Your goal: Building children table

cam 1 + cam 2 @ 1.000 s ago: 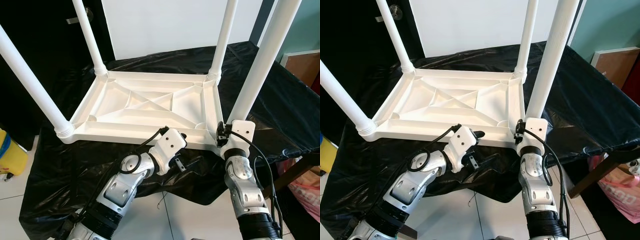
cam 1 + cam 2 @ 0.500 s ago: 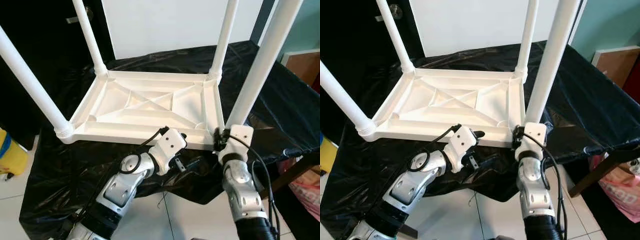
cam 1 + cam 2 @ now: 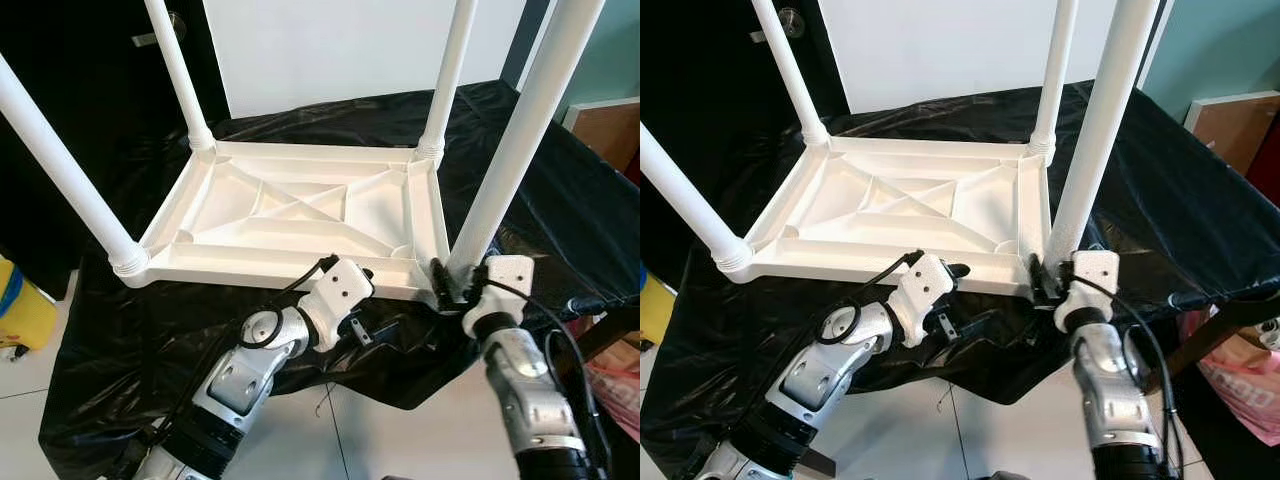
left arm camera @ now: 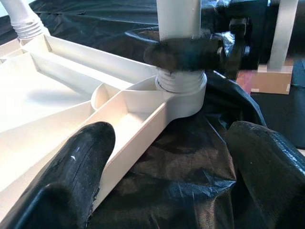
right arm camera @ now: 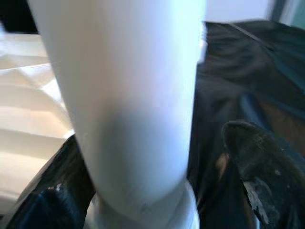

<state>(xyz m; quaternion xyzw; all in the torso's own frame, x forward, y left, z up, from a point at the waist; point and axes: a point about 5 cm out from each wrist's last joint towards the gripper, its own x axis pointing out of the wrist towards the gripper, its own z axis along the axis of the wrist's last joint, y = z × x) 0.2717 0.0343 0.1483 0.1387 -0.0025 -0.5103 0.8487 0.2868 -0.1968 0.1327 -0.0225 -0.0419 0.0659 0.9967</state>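
Observation:
A white plastic children's table (image 3: 300,210) lies upside down on a black plastic sheet (image 3: 560,200), all its legs pointing up. My right gripper (image 3: 452,285) is at the foot of the near right leg (image 3: 520,130), open, with a finger on each side. In the right wrist view one finger (image 5: 62,186) touches the leg (image 5: 128,95) and the other finger (image 5: 257,157) stands apart from it. My left gripper (image 3: 378,300) is open at the table's near rim. One of its fingers (image 4: 76,176) lies on the rim (image 4: 128,129); the other is over the sheet.
A yellow container (image 3: 20,310) stands on the tiled floor at the far left. At the right are a brown board (image 3: 605,135), a dark wooden bar (image 3: 600,335) and a pink bag (image 3: 615,385). The sheet hangs over the near edge.
My right wrist has swung from in front of the near right leg round to its right side, staying at the leg's foot. The left arm and the table have not moved.

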